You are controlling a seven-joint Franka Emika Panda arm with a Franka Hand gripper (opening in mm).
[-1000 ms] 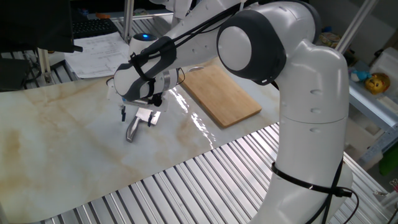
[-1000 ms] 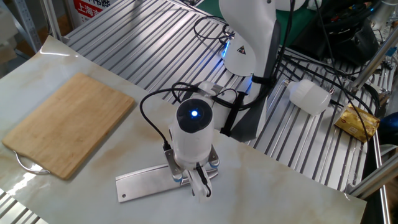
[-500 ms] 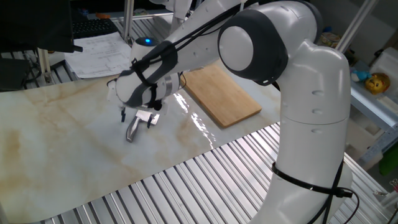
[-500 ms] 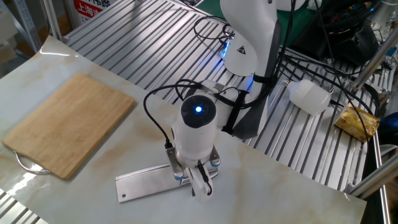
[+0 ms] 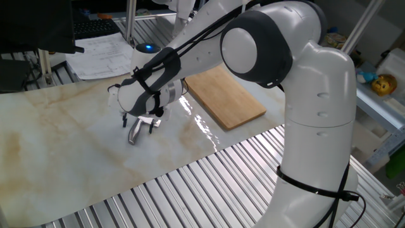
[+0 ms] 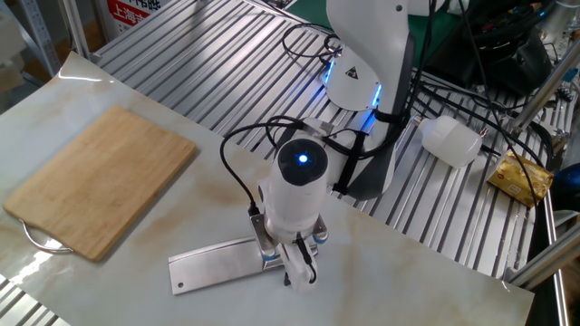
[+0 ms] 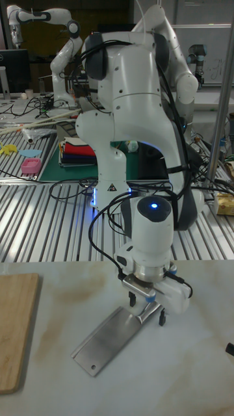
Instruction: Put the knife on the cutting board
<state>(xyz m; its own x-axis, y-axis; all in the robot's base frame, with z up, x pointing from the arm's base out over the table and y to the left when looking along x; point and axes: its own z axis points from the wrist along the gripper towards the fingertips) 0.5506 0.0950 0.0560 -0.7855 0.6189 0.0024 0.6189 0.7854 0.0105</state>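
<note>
Resting on pale marble-look tabletop (image 6: 136, 244), knife (image 6: 213, 268), handle between released tool (image 7: 147, 310) fingers; ribbed metal bench (image 6: 208, 72) around.

One fixed view: looked down from behind the arm (image 5: 285, 95).
Other fixed view: faced the arm across the desk (image 6: 136, 217), high.
Tall view: low, frontal, near.
Shared: desk, arm.

Marbled sheet (image 6: 435, 290) covers a ribbed metal table (image 6: 208, 72). Papers (image 5: 101, 54) lie at the far edge. Stacked coloured cloths (image 7: 77, 154) on a green mat (image 7: 52, 168) behind; more robot arms (image 7: 45, 26) beyond.
</note>
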